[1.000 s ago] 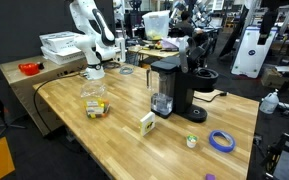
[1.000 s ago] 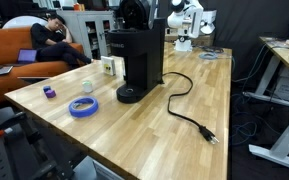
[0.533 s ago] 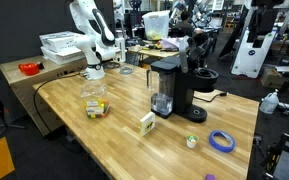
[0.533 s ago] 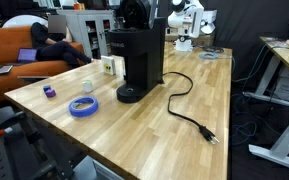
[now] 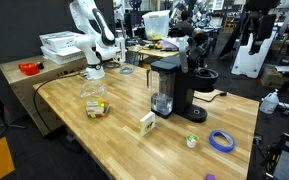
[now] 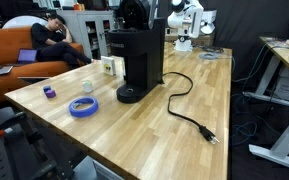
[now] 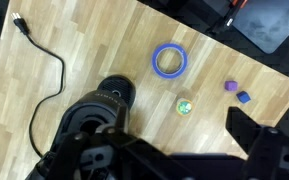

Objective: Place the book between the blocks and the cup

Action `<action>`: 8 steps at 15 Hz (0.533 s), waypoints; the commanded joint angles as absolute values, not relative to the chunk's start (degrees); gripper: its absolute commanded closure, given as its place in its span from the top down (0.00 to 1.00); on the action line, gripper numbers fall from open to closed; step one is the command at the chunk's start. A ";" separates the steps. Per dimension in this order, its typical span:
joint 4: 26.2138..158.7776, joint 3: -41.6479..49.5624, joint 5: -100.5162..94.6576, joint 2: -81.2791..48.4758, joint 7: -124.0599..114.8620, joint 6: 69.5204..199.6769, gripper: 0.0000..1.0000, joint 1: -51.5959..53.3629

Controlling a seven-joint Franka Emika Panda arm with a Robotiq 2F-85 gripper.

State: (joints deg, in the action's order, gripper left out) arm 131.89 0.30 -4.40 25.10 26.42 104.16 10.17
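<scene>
1. From the wrist view, looks down past the gripper (image 7: 174, 158), spread wide open and gripping nothing, onto the bench (image 7: 94, 35).
2. Catches the book (image 5: 147, 123) only in the exterior views: upright on the bench, just in front of the coffee machine (image 5: 167, 85) and well apart from the robot arm (image 5: 84, 35). Elsewhere shows the book (image 6: 110, 67) just beside the coffee machine (image 6: 134, 60).
3. Shows the blocks (image 5: 95, 109) with a clear container (image 5: 93, 90) in an exterior view alone, toward the arm's end of the bench and apart from the book.
4. Picks up the blue tape ring (image 5: 213, 141) (image 6: 82, 112) (image 7: 155, 61) in all three views, flat on the bench, on the coffee machine's side away from the blocks.
5. Sets a small white round thing (image 5: 191, 141) (image 6: 87, 86) (image 7: 185, 105) near the ring; reveals a green patch on it in the wrist view. Cannot tell its kind.
6. Separates, in the wrist view, a purple cube (image 7: 231, 86) and a blue cube (image 7: 244, 97) near the bench edge. Gives only one purple speck (image 6: 49, 92) in an exterior view.
7. Traces the black power cord (image 7: 46, 80) (image 6: 189, 105) to its plug (image 7: 21, 24), lying loose on the bench.
8. Adds, in an exterior view, a person (image 6: 52, 33) sitting on an orange sofa (image 6: 4, 45).
</scene>
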 commanded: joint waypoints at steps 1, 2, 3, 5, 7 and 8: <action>131.79 -0.08 -4.33 25.01 27.00 104.19 1.00 9.89; 131.09 0.38 -2.64 24.53 29.16 103.83 1.00 10.80; 130.51 0.56 -1.39 24.04 30.88 103.91 1.00 11.51; 128.13 0.90 1.00 21.71 36.91 103.73 1.00 13.50; 124.06 0.37 2.13 18.05 42.03 102.39 1.00 14.70; 121.64 -0.13 1.85 15.82 44.51 102.11 1.00 15.00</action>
